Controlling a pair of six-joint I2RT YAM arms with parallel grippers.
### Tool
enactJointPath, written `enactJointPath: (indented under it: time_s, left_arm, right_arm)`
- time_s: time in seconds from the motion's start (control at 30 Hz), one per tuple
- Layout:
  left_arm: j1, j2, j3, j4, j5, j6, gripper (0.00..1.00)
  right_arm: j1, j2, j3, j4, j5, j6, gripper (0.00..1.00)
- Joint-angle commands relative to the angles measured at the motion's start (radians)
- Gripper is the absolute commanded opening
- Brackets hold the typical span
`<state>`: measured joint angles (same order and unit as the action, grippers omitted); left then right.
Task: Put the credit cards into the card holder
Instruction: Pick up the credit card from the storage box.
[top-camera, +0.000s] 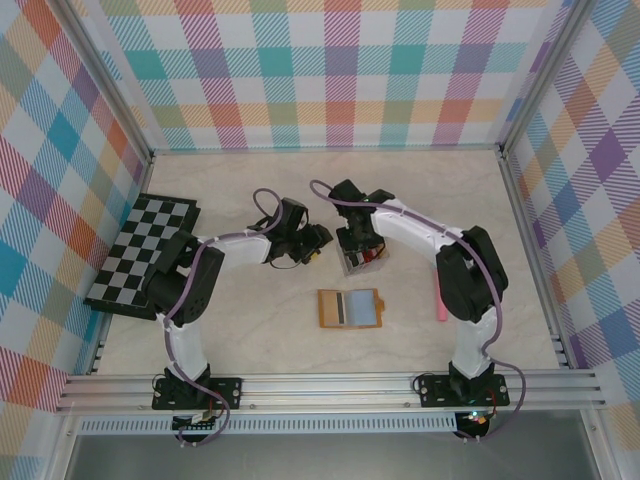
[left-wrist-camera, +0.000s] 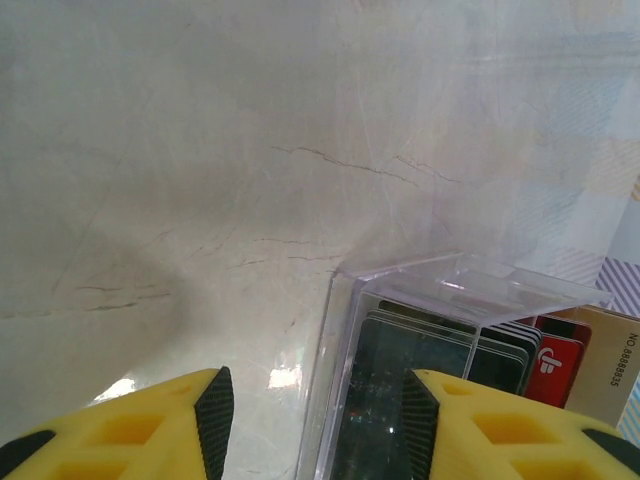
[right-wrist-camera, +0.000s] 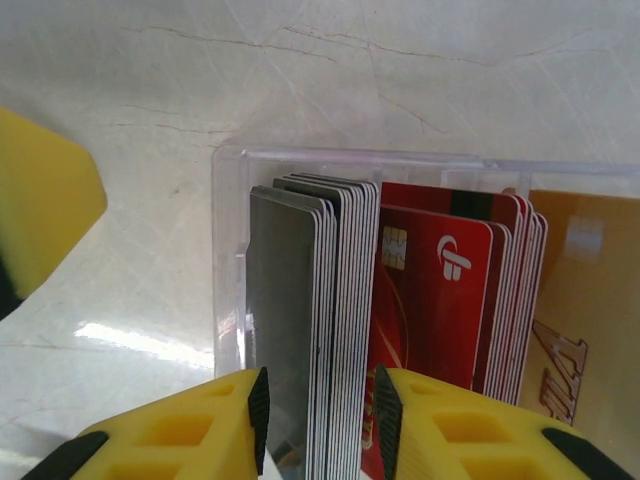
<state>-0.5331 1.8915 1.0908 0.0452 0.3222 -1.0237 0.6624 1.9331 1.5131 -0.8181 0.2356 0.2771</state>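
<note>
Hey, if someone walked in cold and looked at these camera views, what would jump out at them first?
Probably the loud multicoloured plaid walls around the table. Then, mid-table, a clear plastic box of upright dark and red plastic cards, the right arm's yellow fingers straddling the dark stack. An orange-tan leather card holder lies open just in front of it, a black-and-white chessboard at the left edge.
</note>
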Motion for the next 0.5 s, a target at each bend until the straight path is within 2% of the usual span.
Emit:
enactJointPath:
  time_s: [0.0, 0.27, 0.47]
  left_arm:
    - [0.010, 0.004, 0.019, 0.009, 0.007, -0.013, 0.50]
    - [0.018, -0.010, -0.004, 0.003, -0.006, -0.016, 0.51]
    - [0.019, -0.010, -0.003, 0.004, -0.001, -0.016, 0.51]
  right_arm:
    - [0.022, 0.028, 0.032, -0.027, 0.079, -0.023, 0.37]
    - [0.057, 0.064, 0.034, -0.035, 0.216, -0.044, 0.38]
    - [0.059, 0.045, 0.026, -0.033, 0.266, -0.062, 0.32]
